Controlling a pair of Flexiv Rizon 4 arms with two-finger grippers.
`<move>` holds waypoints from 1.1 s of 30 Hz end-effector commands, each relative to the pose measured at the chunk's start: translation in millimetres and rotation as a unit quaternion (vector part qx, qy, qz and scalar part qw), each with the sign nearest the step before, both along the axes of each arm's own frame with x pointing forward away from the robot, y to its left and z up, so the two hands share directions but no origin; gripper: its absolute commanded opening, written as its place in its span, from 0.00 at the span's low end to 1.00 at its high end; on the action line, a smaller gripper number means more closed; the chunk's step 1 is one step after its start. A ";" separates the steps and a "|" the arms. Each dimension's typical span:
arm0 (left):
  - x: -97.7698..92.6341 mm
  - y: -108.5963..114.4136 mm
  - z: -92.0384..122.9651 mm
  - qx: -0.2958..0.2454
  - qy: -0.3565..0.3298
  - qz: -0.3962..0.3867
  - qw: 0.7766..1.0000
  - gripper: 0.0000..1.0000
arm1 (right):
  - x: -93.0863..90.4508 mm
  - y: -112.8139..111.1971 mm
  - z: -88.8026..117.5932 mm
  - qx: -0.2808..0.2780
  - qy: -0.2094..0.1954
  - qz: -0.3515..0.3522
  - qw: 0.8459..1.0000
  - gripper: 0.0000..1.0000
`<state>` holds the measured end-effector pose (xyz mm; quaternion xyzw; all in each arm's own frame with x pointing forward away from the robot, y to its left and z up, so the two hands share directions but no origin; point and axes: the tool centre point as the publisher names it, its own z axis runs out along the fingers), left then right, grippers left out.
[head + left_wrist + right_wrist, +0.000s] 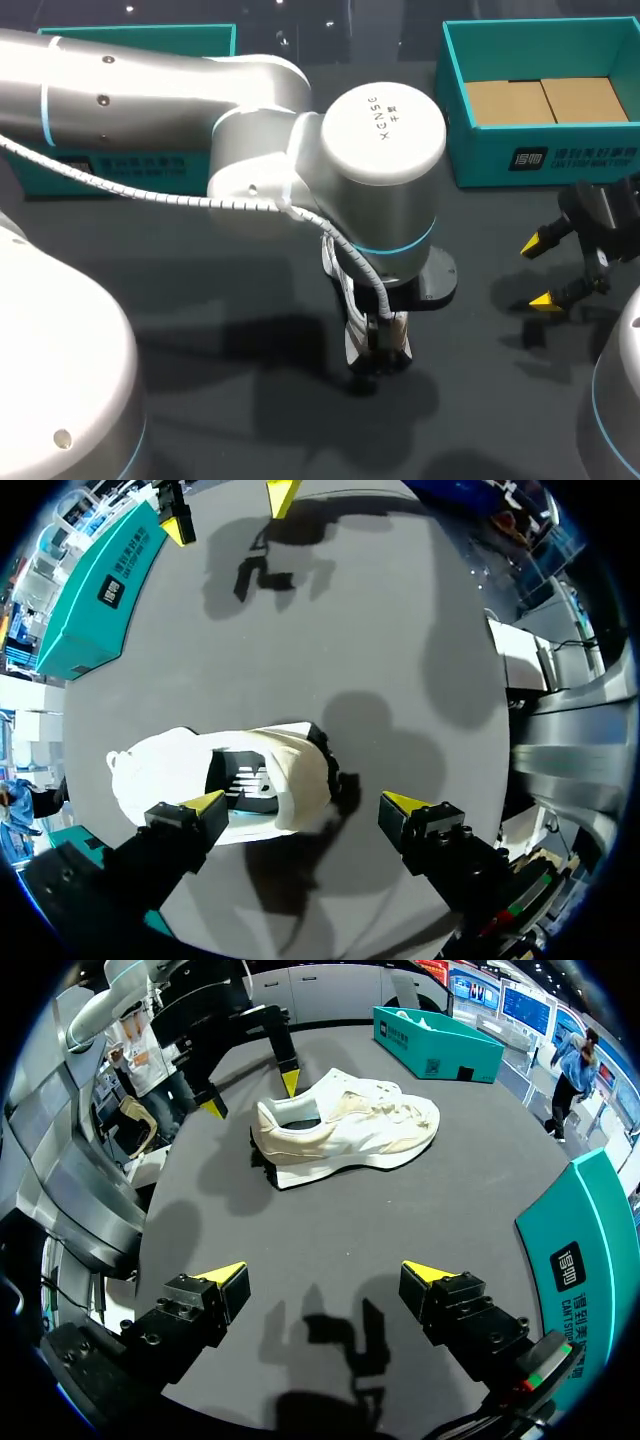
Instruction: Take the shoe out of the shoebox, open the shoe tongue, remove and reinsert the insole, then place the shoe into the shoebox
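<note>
white print on the teal shoebox [480, 150] wall; small letters on left arm's cap [383, 125].

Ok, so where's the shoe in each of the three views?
Head view: almost wholly hidden under the left arm's wrist.
Left wrist view: shoe on the table beneath the left gripper, by one finger.
Right wrist view: shoe ahead of the right gripper, on its sole.
Shared landmark: teal shoebox with the white logo.
</note>
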<state>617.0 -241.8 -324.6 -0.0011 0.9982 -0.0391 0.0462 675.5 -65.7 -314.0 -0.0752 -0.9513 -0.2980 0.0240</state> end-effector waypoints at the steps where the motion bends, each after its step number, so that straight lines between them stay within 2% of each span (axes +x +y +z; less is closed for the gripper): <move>1: -0.5 -7.3 -14.3 0.004 0.001 0.011 1.000 1.00 | -0.6 0.0 -0.2 -0.001 0.000 0.000 1.000 1.00; 11: -2.5 -10.1 -36.4 0.009 0.010 0.016 1.000 1.00 | -0.6 0.0 -0.2 -0.001 0.000 0.000 1.000 1.00; 17: -3.0 -9.7 -47.2 0.010 0.013 0.018 1.000 0.89 | -0.6 0.0 -0.2 -0.001 0.000 0.000 1.000 1.00; 19: -3.0 -9.2 -50.2 0.011 0.014 0.019 1.000 0.80 | -0.6 0.0 -0.2 -0.001 0.000 0.000 1.000 1.00; 26: -2.2 -8.8 -59.7 0.014 0.018 0.024 0.999 0.74 | -0.6 0.0 -0.2 -0.001 0.000 0.000 1.000 1.00; 29: -2.3 -9.0 -61.5 0.015 0.020 0.028 0.999 0.67 | -0.6 0.0 -0.2 -0.001 0.000 0.000 1.000 1.00; 33: -2.6 -9.1 -63.5 0.017 0.023 0.033 0.999 0.49 | -0.6 0.0 -0.2 -0.001 0.000 0.000 1.000 1.00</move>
